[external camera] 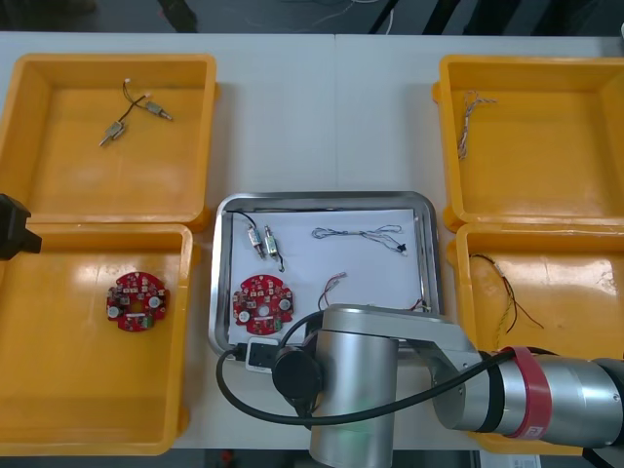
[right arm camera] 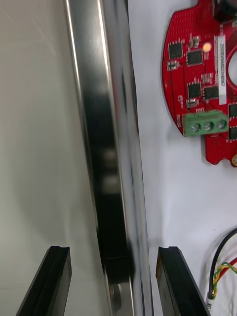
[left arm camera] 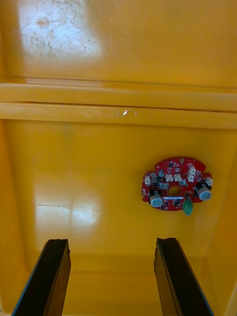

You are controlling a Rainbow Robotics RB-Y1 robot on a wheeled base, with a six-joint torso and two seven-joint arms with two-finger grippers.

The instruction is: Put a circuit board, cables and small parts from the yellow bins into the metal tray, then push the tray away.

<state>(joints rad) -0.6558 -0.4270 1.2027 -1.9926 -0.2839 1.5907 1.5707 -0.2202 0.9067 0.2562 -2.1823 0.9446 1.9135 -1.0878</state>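
Right gripper fingers apart; astride the lower rim of the tray. Left gripper fingers apart; over the lower-left bin.

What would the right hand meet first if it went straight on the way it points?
The right hand would likely meet the tray's rim first; the rim runs between its open fingers, though depth is unclear.
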